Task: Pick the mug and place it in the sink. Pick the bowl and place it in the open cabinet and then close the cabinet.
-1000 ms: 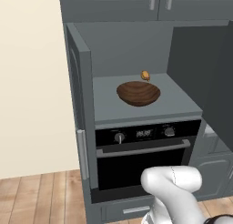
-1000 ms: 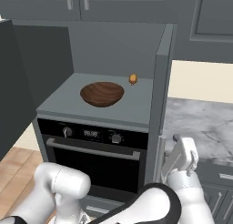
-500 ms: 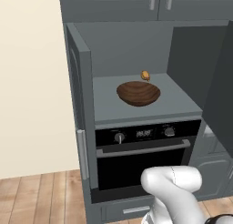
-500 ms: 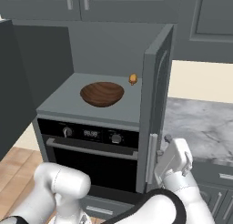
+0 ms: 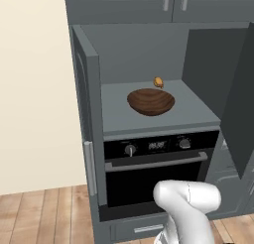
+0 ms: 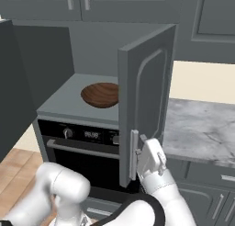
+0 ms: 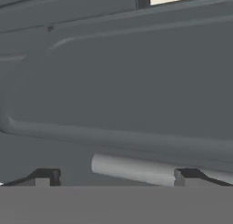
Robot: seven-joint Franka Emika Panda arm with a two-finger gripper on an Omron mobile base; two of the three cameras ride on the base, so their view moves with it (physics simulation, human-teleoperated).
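The dark brown wooden bowl (image 5: 150, 101) sits inside the cabinet on its grey shelf, and the cabinet's right door (image 6: 147, 96) partly hides the bowl (image 6: 101, 94) in the right base view. That door stands half swung in. My gripper (image 6: 140, 151) is open and pressed against the door's outer face, right beside its slim bar handle (image 6: 133, 154). In the hand view the gripper (image 7: 113, 177) has its tips spread wide, with the handle (image 7: 132, 169) lying across between them. The left door (image 5: 87, 89) stands wide open. The mug and the sink are out of view.
A small orange object (image 5: 158, 82) stands behind the bowl. A black built-in oven (image 5: 154, 163) sits under the shelf. A marble counter (image 6: 202, 128) runs to the right of the cabinet. Short upper cabinets (image 5: 163, 0) are above.
The right door has swung steadily inward from edge-on to half shut, now covering part of the bowl in the right base view. My hand has followed it leftward. The bowl has not moved.
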